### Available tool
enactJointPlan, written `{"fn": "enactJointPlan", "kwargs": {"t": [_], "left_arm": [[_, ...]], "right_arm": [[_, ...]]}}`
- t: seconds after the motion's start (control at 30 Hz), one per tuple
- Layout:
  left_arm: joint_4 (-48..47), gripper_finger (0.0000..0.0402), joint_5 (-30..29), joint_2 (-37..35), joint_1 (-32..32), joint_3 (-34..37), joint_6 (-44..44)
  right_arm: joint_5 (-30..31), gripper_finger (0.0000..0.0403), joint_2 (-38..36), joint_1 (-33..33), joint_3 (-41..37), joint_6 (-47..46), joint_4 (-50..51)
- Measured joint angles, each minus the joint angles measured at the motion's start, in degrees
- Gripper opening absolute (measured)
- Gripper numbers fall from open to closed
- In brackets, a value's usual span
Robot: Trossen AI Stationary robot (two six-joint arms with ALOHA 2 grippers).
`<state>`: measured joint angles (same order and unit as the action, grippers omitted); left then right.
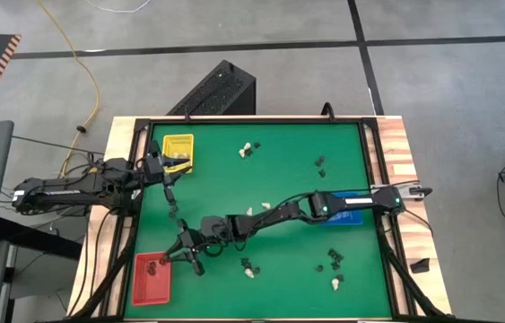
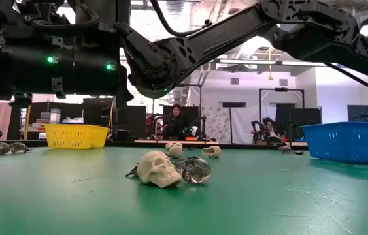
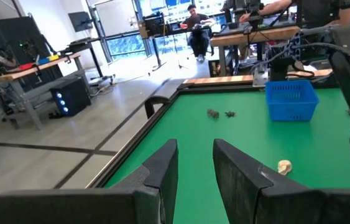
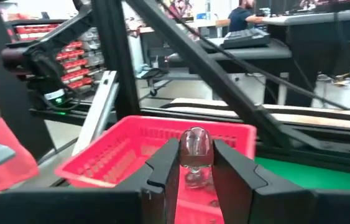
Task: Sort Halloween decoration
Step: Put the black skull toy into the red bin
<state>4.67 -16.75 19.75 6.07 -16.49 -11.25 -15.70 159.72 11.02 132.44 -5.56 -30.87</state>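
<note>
The Halloween decoration lies scattered on the green table: a cream skull [image 2: 159, 168] beside a clear glassy one [image 2: 197, 170], whitish pieces [image 1: 247, 150] and black ones [image 1: 321, 163]. My right gripper [image 4: 194, 163] reaches across to the red tray [image 4: 131, 149] at the near left, shut on a clear glassy trinket [image 4: 195, 142]. In the high view it [image 1: 178, 256] stands at the tray's right edge. My left gripper [image 3: 194, 168] waits by the yellow tray [image 1: 178, 152], only a little open, with nothing between its fingers. My right gripper pinches the clear trinket by its two sides [image 4: 184, 155] between its two fingers. The fingers come about level from the table's right. The trinket stands upright in the hold, lifted clear, over the red tray, near its right edge.
A blue tray [image 1: 346, 213] sits at the right under my right arm. Dark pieces [image 1: 151, 265] lie in the red tray. More trinkets lie at the near right [image 1: 335, 262] and near the middle [image 1: 250, 266]. A raised black frame edges the table.
</note>
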Motion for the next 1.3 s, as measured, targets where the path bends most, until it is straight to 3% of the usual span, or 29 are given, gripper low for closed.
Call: {"fn": "enactJointPlan", "kwargs": {"t": [0.4, 0.83, 0.97, 1.17, 1.3], "left_arm": [[0.0, 0.0092, -0.02, 0.0, 0.0, 0.0, 0.11], [-0.15, 0.0092, -0.02, 0.0, 0.0, 0.0, 0.15], [-1.21, 0.0092, -0.04, 0.0, 0.0, 0.0, 0.14], [-1.81, 0.0092, 0.65, 0.02, -0.01, 0.0, 0.89], [-0.97, 0.0092, 13.06, 0.02, -0.53, -0.1, 3.74]], "right_arm": [[0.41, 0.013, 0.0, 0.05, -0.02, 0.73, -0.87], [0.65, 0.0229, -0.14, -0.19, -0.04, 1.07, 0.8], [-3.05, 0.0234, -3.1, -1.13, -0.13, 1.04, 11.53], [-9.33, 0.0233, -12.61, -1.53, -0.02, 5.13, 39.78], [-6.65, 0.0232, -19.06, 0.67, -0.13, 7.91, 62.92]]}}
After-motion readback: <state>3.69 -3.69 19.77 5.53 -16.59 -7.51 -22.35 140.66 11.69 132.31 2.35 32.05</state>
